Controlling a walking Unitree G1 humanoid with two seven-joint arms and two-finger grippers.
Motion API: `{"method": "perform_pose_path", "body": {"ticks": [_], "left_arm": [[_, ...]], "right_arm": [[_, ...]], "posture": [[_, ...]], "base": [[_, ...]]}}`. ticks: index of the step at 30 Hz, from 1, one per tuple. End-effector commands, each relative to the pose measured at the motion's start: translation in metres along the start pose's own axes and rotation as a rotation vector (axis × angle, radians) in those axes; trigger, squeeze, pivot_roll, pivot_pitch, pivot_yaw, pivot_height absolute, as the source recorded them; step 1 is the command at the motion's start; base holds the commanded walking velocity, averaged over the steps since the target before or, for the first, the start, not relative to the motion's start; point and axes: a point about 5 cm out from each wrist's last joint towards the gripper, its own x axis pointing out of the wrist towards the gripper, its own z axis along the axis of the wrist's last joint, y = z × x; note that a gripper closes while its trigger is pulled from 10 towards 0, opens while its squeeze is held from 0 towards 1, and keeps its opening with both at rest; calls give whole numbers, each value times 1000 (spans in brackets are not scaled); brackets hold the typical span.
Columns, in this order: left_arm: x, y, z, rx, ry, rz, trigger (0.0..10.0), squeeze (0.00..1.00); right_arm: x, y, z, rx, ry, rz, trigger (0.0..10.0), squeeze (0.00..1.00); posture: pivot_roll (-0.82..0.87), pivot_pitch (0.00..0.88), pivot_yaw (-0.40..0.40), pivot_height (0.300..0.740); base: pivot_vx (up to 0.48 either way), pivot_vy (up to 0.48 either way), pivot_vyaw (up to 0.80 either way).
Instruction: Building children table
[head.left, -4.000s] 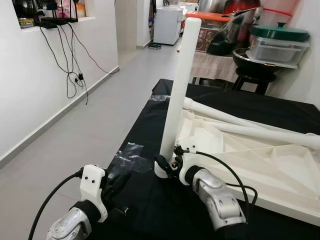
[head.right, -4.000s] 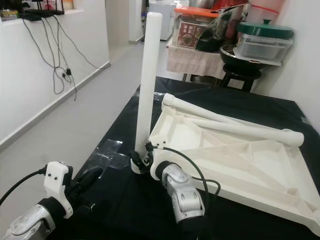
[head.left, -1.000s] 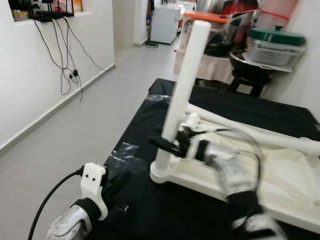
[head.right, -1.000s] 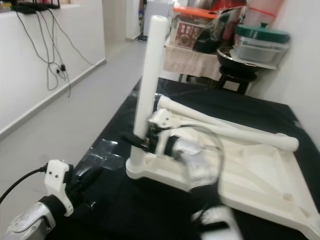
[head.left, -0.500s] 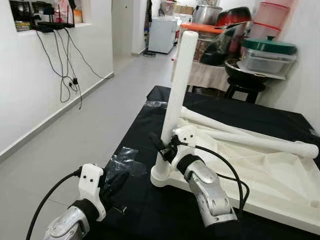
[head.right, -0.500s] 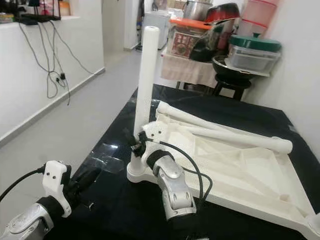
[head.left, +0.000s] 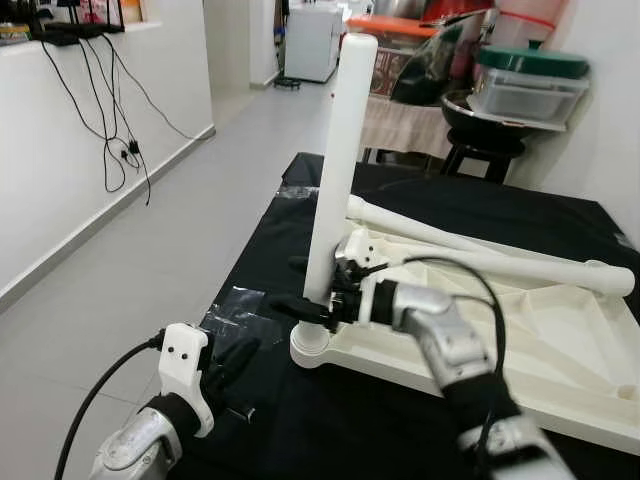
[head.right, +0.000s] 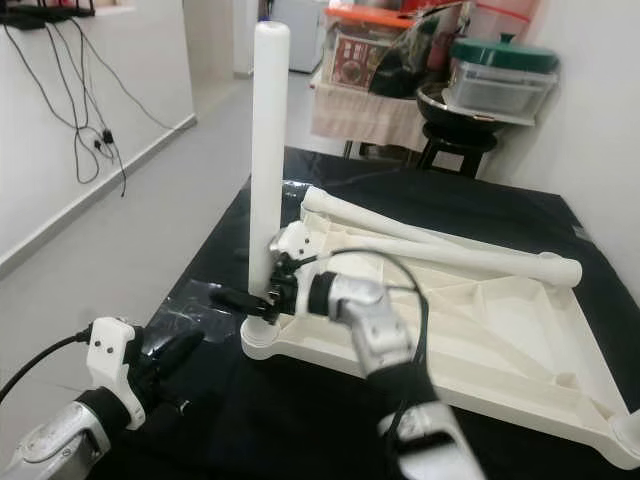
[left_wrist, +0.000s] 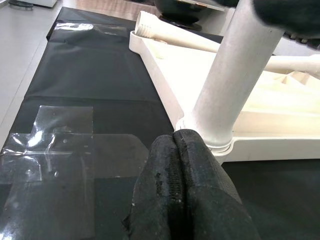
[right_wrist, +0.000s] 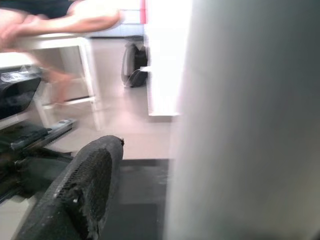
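so compared with half a second ago the right gripper (head.left: 305, 309) is sitting higher and further left on the upright white plastic table leg (head.left: 334, 170), with the forearm now reaching in from the right across the frame instead of coming up from the near side; it's looking like the arm is working its way round the leg, which to me reads as twisting or seating it into the near left corner socket of the upside-down white plastic tabletop (head.left: 560, 340). the leg itself is standing about the same as before, straight up in that corner, so the first leg seems basically in place and the job is still early. the right gripper's fingers are straddling the leg low down, just above the socket collar, with one black finger (right_wrist: 75, 200) showing beside the white tube in the right wrist view, so i'd call it gripping the leg. two more white legs (head.right: 440, 250) are lying across the far side of the tabletop, not fitted yet. the left gripper (left_wrist: 177, 200) is hovering pinched together with nothing in it, just near of the leg's base, over the black sheet (left_wrist: 90, 75) with its clear tape patch (left_wrist: 55, 140).
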Motion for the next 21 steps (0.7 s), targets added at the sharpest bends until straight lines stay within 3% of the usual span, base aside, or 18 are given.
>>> {"method": "perform_pose_path", "body": {"ticks": [1,4,5,16,19,20,21], "left_arm": [[1,-2,-4,-4,15,-3,10000,0],[1,-3,-4,-5,15,-3,10000,0],[1,-3,-4,-6,14,-4,10000,0],[0,-6,-3,-11,11,-8,10000,0],[-1,-7,-2,-12,10,-9,10000,0],[-3,-7,-1,-13,9,-12,10000,0],[-3,-7,-1,-13,9,-12,10000,0]], "right_arm": [[-1,-2,-1,21,18,95,10000,0],[-7,-10,1,52,32,142,10000,0],[-8,-13,1,60,37,141,0,0],[-22,-12,-9,55,34,104,0,0],[-33,-10,-13,51,42,49,0,0],[-36,-1,-29,70,86,-101,0,0],[-36,-1,-29,70,86,-101,0,0]], "posture": [[124,0,-112,740],[123,0,-114,740],[124,0,-116,740],[122,0,-106,740],[114,0,-103,740],[105,0,-117,740],[105,0,-117,740]], "base": [[0,0,0],[0,0,0],[0,0,0],[0,0,0],[0,0,0],[0,0,0],[0,0,0]]}}
